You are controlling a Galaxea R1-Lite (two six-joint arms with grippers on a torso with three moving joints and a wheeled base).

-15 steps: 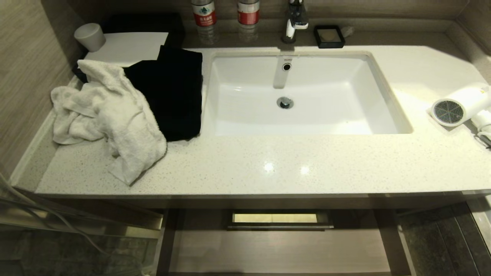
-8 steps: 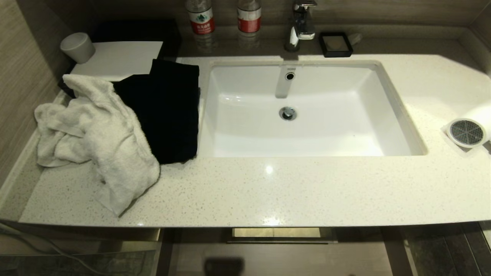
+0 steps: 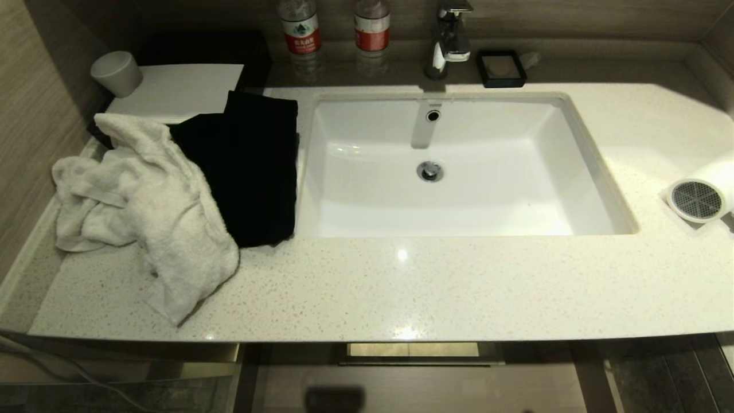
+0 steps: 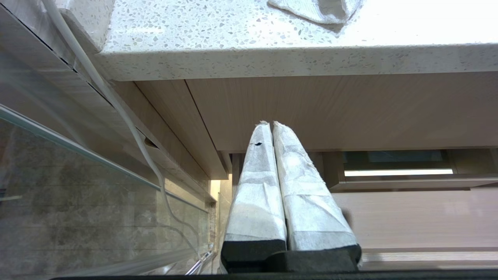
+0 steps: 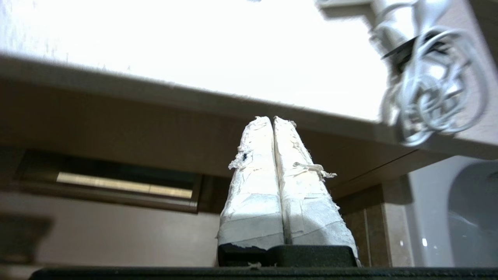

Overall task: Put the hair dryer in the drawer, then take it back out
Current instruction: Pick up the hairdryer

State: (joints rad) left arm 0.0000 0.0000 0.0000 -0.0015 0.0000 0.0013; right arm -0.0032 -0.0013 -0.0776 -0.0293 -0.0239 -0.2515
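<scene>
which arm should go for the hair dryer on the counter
Probably the right. The hair dryer lies at the counter's right end, and its bundled cord shows just above the right gripper. The left gripper sits below the towel end.

Open counter (image 3: 436, 287) beside hair dryer (image 3: 697, 199)

Light falls from above onto the pale speckled stone counter (image 3: 459, 287), and two small glare spots sit on it just in front of the white rectangular sink (image 3: 459, 166). The far right of the counter is washed out. Below its front edge all is dim. In the right wrist view the counter top (image 5: 218, 50) is overexposed and the bundled white cord (image 5: 432, 93) is blurred. The left wrist view is sharp.
</scene>
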